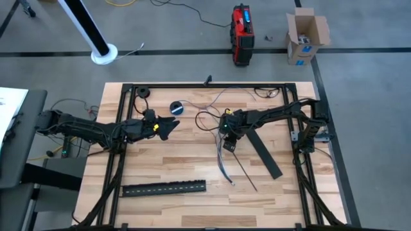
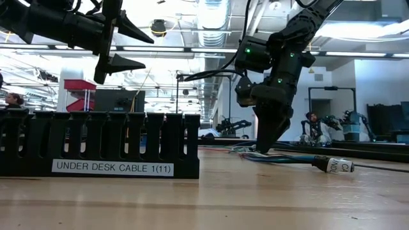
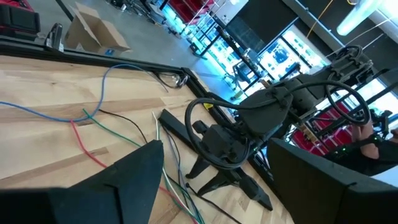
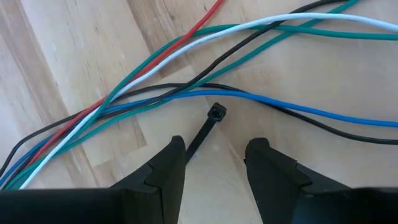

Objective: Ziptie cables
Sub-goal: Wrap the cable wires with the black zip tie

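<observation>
Several thin cables (image 4: 155,68), blue, white, green, red and black, lie loosely bundled on the wooden table and run toward its near edge (image 1: 221,160). A black zip tie lies flat on the wood, its head (image 4: 216,112) just short of the blue cable and its strap (image 1: 244,172) trailing toward the near edge. My right gripper (image 4: 214,158) points down over the tie, open, with its tips close to the table (image 2: 267,145) and a finger on either side of the strap. My left gripper (image 1: 172,126) hangs open, high above the table (image 2: 137,51), left of the cables. My right gripper stands open over the zip tie's strap (image 4: 196,142), which runs close along the inner side of one finger (image 4: 174,163). I cannot tell whether that finger touches the strap. The tie lies flat on the table.
A black slotted cable duct (image 1: 164,188) lies near the front edge, filling the low view's left (image 2: 96,150). A flat black strip (image 1: 264,153) lies right of the cables. A small blue-and-black tape roll (image 1: 176,107) sits at the back. Black frame rails (image 1: 205,85) border the table.
</observation>
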You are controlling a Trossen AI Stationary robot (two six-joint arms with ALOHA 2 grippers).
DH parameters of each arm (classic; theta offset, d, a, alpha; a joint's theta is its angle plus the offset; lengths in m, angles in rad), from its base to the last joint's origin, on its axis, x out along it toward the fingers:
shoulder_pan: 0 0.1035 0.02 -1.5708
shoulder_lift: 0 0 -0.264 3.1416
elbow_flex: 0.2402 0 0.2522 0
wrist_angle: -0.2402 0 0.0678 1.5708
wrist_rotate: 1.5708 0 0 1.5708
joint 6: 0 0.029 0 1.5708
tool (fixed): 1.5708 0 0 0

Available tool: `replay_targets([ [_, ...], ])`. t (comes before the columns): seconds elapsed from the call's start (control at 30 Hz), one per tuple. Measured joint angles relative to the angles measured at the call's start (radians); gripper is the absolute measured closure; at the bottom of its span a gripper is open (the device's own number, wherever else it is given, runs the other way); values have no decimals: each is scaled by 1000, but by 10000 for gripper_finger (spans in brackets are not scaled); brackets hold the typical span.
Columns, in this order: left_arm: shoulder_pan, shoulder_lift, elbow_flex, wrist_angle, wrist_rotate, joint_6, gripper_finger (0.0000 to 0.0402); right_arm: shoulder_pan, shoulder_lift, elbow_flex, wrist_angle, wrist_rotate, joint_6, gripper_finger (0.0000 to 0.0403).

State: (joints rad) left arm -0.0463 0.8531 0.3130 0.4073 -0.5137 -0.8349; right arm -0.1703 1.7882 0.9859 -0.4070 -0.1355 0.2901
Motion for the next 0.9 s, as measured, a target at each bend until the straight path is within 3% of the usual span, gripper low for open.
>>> replay_targets([
  [0.27, 0, 0, 0, 0, 0, 0, 125, -5, 3, 0, 4, 48, -3, 246],
  [0.63, 0, 0, 0, -6, 0, 0, 125, 10, 84, 6, 36, 6, -3, 253],
  [0.73, 0, 0, 0, -6, 0, 0, 125, 13, 86, 5, 45, 8, -3, 293],
  [0.9, 1, 0, 0, -6, -4, 0, 125, 10, 90, 2, 65, -6, -12, 391],
])
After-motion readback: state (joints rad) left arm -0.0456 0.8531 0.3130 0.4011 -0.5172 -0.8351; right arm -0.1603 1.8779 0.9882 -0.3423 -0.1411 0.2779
